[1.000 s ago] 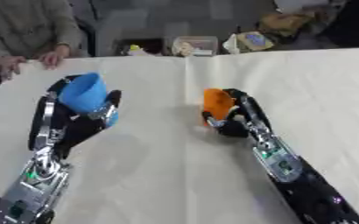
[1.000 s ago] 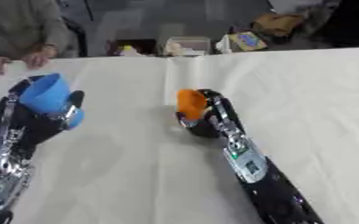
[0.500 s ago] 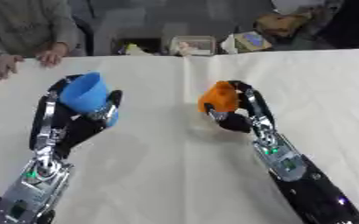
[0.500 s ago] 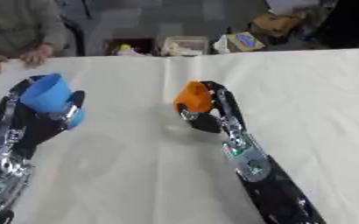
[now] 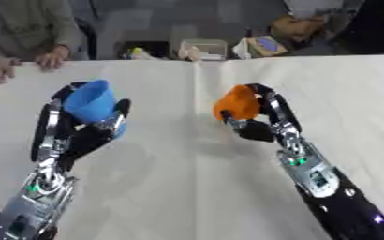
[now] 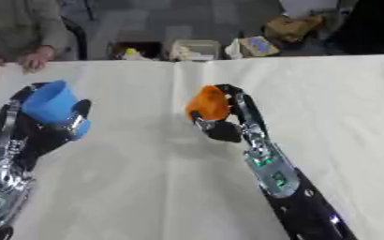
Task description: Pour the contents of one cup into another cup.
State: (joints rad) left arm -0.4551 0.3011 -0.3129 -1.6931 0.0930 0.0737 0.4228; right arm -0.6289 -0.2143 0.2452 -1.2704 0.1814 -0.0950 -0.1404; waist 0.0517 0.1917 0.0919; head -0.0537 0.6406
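The blue cup (image 5: 91, 102) is the landmark here. It sits in the robot's left hand (image 5: 79, 133), with the fingers curled up round its far side and the thumb against its near right side. The cup is tilted, its long axis leaning away from the robot and a little to the left, so that its mouth points up and towards the far left corner of the desk (image 5: 171, 187). It appears to be lifted clear of the desk surface, though the dark hand beneath it hides the gap.

To the right of the blue cup, well apart from it and at about the same depth on the desk, is the orange cup (image 5: 236, 103). The right hand (image 5: 262, 123) wraps it: fingers arch over its far right side and the thumb lies under its near edge. This cup is tipped over towards the blue cup, its long axis slanting from lower left to upper right; whether the mouth or the base faces left is hard to tell from the blur.

Beyond the blue cup, at the desk's far left edge, a person's hands (image 5: 51, 57) rest on the surface. Further right along that far edge stands a clear container (image 5: 203, 48).
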